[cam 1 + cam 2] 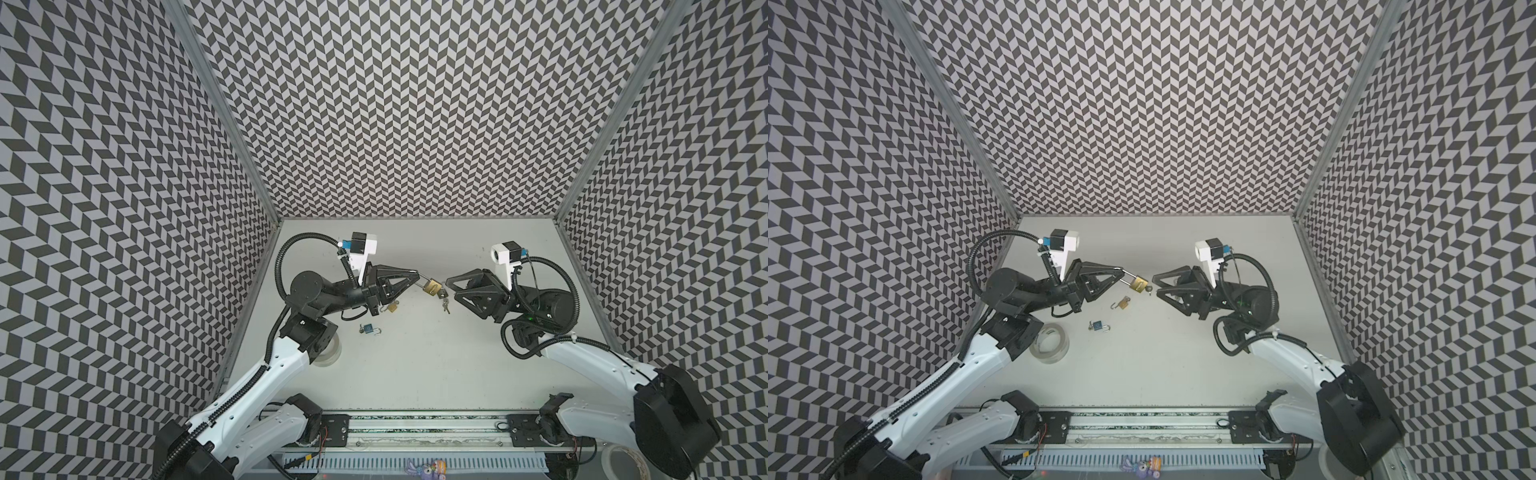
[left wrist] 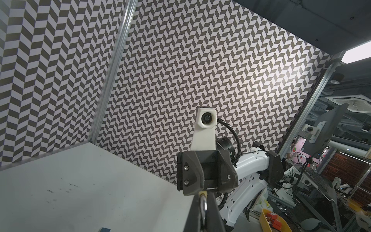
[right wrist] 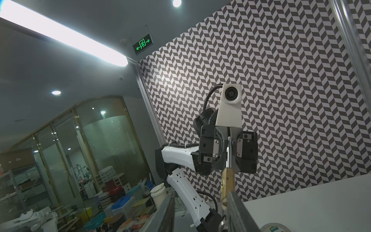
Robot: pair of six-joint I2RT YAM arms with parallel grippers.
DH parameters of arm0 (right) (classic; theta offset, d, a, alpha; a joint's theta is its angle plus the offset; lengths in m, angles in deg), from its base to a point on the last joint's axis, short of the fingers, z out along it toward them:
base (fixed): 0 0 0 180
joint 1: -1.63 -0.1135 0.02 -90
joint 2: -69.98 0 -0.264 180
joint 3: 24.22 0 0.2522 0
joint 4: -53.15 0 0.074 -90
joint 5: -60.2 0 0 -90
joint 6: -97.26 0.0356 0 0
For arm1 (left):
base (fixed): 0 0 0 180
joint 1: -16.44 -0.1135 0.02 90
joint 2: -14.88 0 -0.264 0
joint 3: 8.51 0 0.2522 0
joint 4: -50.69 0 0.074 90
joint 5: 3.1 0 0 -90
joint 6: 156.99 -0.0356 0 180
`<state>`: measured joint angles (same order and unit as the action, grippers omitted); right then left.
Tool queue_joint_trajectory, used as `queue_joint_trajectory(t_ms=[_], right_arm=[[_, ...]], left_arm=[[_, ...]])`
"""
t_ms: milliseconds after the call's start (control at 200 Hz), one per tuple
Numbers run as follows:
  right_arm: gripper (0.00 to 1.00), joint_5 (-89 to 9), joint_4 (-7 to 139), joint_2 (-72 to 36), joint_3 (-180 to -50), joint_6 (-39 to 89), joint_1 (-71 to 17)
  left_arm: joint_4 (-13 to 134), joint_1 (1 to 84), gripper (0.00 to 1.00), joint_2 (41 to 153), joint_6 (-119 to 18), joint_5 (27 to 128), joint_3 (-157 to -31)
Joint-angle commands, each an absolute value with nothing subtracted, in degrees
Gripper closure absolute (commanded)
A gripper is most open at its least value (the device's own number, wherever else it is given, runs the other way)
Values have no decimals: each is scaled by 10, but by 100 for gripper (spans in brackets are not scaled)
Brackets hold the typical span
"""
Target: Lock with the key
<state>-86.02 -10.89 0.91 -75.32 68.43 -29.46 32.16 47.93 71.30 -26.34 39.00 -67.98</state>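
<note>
A brass padlock [image 1: 432, 286] [image 1: 1138, 283] hangs above the table's middle. My left gripper [image 1: 417, 275] [image 1: 1121, 272] is shut on its silver shackle [image 2: 203, 204]. A key [image 1: 444, 296] [image 1: 1147, 288] sticks out of the padlock's lower end, and more keys dangle below on a ring. My right gripper [image 1: 451, 287] [image 1: 1155, 285] faces that end with its jaws apart. In the right wrist view the padlock body [image 3: 227, 184] stands close against one finger [image 3: 239, 211], and a wide gap separates it from the other.
A small brass padlock [image 1: 390, 308] [image 1: 1122, 303] and a blue padlock [image 1: 368, 329] [image 1: 1098, 326] lie on the table below the left gripper. A clear tape roll [image 1: 1050, 343] sits by the left arm. Patterned walls close three sides.
</note>
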Motion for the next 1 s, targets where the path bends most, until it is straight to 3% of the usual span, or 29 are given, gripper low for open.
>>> queue_joint_trajectory(t_ms=[0,245,436,996], right_arm=[[59,-871,-8,21,-780,604,-307],[60,-848,41,41,-776,569,-308],[61,-771,53,83,-736,557,-307],[68,-824,80,74,-729,550,-308]], left_arm=[[313,486,100,718,-269,385,-703],[314,491,100,717,-272,388,-702],[324,490,100,709,-278,393,-705],[324,491,100,703,-280,398,-699]])
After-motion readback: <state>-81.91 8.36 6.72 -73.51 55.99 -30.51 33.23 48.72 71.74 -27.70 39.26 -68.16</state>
